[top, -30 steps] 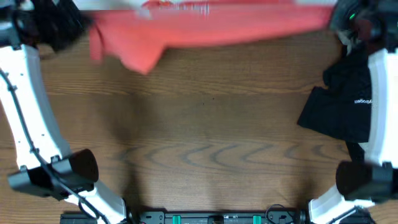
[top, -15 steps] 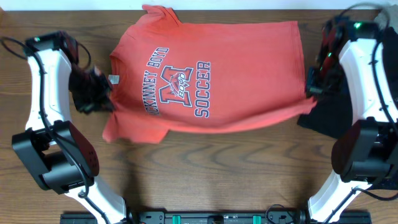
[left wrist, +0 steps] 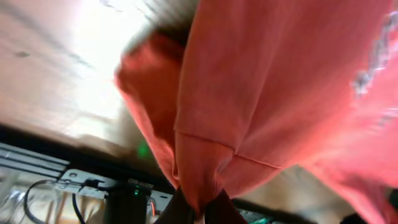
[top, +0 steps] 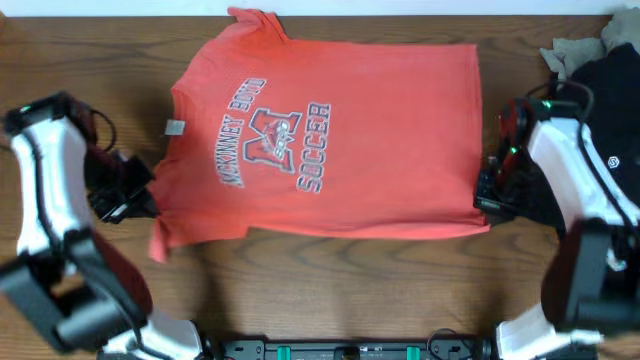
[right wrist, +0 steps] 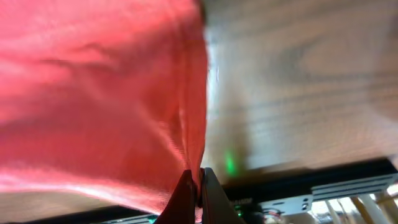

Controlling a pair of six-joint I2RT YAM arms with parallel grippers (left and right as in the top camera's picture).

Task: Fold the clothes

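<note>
The coral-red T-shirt (top: 330,130) is lying spread across the far half of the wooden table (top: 350,290), chest side up. Its collar is pointing left and its hem is running down the right side, so the navy-and-white lettering is reading sideways. One sleeve is reaching toward the far edge, and the other is drooping toward the near left.

The left gripper (top: 140,195) is sitting at the shirt's left edge, just beside the near sleeve. In the left wrist view its fingers (left wrist: 186,214) are pinching tightly on a bunched fold of red cloth, which is fanning out from between them.

The right gripper (top: 487,200) is working at the near-right corner of the hem. In the right wrist view its fingers (right wrist: 186,193) are pressing together on the shirt's edge, with the fabric stretching away to the left and bare wood showing on the right.

Beyond the right arm, a black tee (top: 610,130) with a small white logo is lying at the table's right edge. A beige piece (top: 575,50) is lying crumpled at its far side.
</note>
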